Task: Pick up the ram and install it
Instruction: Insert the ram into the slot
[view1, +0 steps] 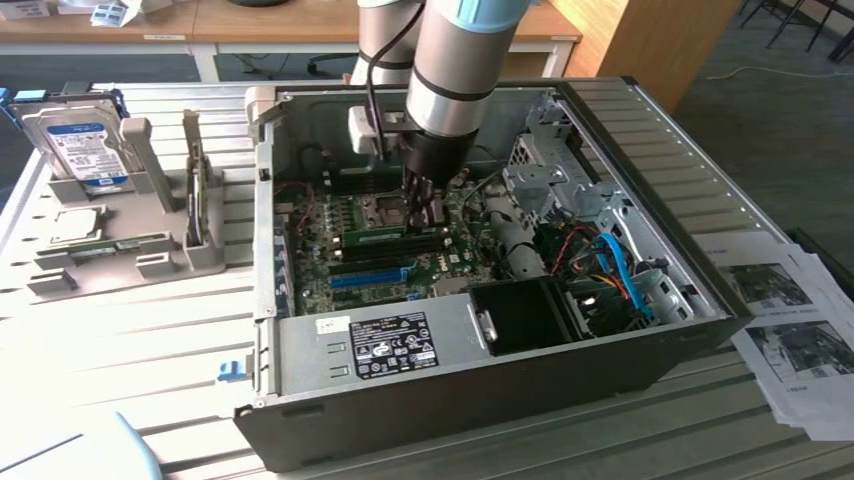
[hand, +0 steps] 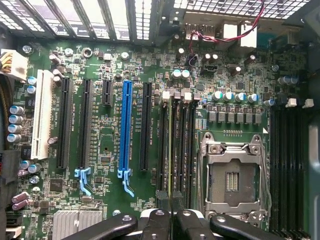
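Observation:
My gripper (view1: 429, 214) reaches down inside the open computer case (view1: 694, 200), over the green motherboard (hand: 105, 165). Its dark fingers (hand: 156, 224) are shut on the ram (hand: 173, 150). I see the ram edge-on as a thin green stick. It stands upright along one of the black memory slots (hand: 162, 150), between the long blue slot (hand: 125, 125) and the empty processor socket (hand: 232, 175). In the exterior view its green edge (view1: 378, 234) lies along the slots, on the exterior view's left of the fingers. Whether it is fully seated I cannot tell.
On the exterior view's left, a grey holder (view1: 147, 260) carries a silver hard drive (view1: 80, 145) with a blue-and-white label. Printed sheets (view1: 787, 320) lie on the exterior view's right. Cables (view1: 607, 265), a black fan block (view1: 527, 315) and the drive cage crowd the case.

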